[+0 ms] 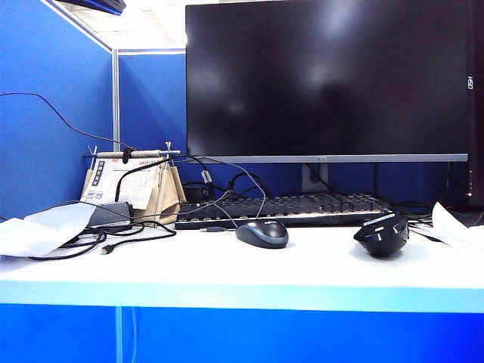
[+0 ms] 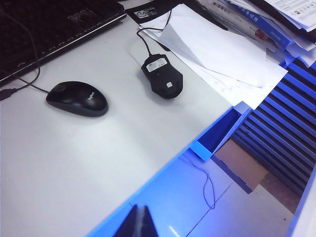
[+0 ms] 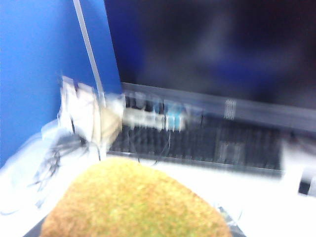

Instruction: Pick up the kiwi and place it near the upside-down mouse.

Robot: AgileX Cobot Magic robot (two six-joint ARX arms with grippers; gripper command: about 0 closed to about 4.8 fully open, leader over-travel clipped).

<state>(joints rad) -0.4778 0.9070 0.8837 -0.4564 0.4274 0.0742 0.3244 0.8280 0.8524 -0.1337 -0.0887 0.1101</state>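
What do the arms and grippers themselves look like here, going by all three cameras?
Very little shows. The exterior view catches only a bit of an arm, black and blue, at the top left edge. Of the left gripper only a black, wedge-shaped tip with a faint centre seam is visible; no cables or markings. The right gripper is almost wholly hidden behind the kiwi, just blurred dark slivers at either side.

The grey mouse [image 2: 77, 98] has a small light brand word on its back, too tiny to read. The upside-down mouse [image 2: 162, 75] has a white label with print too small to read. The monitor [image 1: 327, 78] shows small white letters on its right edge, and the papers [image 1: 125, 185] by the wall carry print, all unreadable.
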